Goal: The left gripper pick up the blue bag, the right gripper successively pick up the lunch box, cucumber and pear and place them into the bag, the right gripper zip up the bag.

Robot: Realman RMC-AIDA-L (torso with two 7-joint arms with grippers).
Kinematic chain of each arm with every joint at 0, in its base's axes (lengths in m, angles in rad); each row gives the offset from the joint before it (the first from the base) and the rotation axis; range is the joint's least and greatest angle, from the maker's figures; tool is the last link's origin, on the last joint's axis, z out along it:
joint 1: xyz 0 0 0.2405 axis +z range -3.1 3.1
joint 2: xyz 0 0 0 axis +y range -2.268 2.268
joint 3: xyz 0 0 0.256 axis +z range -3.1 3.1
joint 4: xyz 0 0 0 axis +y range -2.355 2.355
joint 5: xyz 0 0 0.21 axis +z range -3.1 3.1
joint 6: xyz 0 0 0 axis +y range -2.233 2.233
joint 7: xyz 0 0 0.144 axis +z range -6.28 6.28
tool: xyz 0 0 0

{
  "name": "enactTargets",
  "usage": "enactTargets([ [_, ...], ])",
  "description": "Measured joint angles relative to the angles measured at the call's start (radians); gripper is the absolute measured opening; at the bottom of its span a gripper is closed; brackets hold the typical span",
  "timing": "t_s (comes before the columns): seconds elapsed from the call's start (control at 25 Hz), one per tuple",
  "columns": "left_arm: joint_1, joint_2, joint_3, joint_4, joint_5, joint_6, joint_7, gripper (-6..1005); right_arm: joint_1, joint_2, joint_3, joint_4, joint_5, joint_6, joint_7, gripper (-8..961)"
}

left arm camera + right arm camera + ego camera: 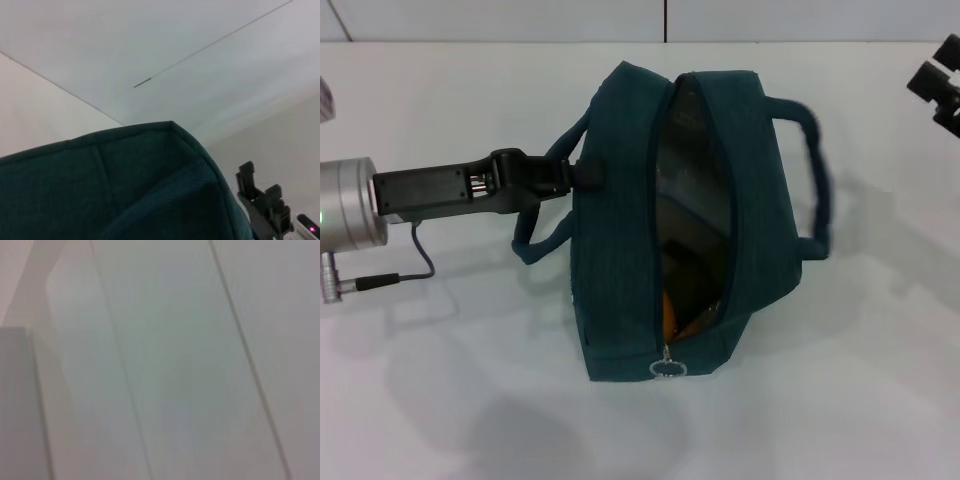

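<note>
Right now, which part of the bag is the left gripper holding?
The left gripper holds the blue bag by the side wall on the robot's left; the opposite handle hangs free, untouched.

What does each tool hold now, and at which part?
The left tool grips the blue bag at its left side wall, near the handle. The right tool, off at the table's far right, holds nothing.

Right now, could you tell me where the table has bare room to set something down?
Bare white table lies in front of the dark teal fabric bag and to its right. Its left is crowded by the black left gripper at its handle.
</note>
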Motion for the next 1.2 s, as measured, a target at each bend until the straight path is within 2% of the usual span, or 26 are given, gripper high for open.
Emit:
enactTargets([
  [0.12,-0.002,0.000,0.000,0.000,0.000,-0.002,0.000,55,0.013,-0.009,-0.002,0.001,-0.009,-0.044,0.009,609],
  [0.24,-0.005,0.000,0.002,0.000,0.000,-0.006,0.000,55,0.067,-0.027,-0.032,0.004,-0.117,-0.210,0.086,609],
  [0.32,-0.008,-0.001,0.003,0.000,0.000,-0.011,0.001,55,0.093,-0.028,-0.040,0.004,-0.188,-0.295,0.115,609],
  [0.44,-0.009,0.000,0.002,0.000,-0.002,-0.016,0.002,55,0.143,-0.008,-0.055,0.005,-0.336,-0.424,0.154,609],
  [0.56,-0.011,0.002,0.002,0.000,-0.007,-0.025,0.002,55,0.172,0.007,-0.083,0.007,-0.460,-0.466,0.172,609],
  [0.76,-0.018,0.002,0.002,0.000,-0.009,-0.029,0.002,55,0.221,0.011,-0.148,0.082,-0.592,-0.399,0.195,610],
  [0.92,-0.021,0.000,0.002,0.000,-0.009,-0.030,0.001,55,0.278,0.010,-0.157,0.188,-0.658,-0.257,0.220,610],
  [1.2,-0.021,-0.001,0.002,0.000,-0.010,-0.030,-0.001,55,0.310,0.019,-0.174,0.223,-0.678,-0.080,0.226,609],
])
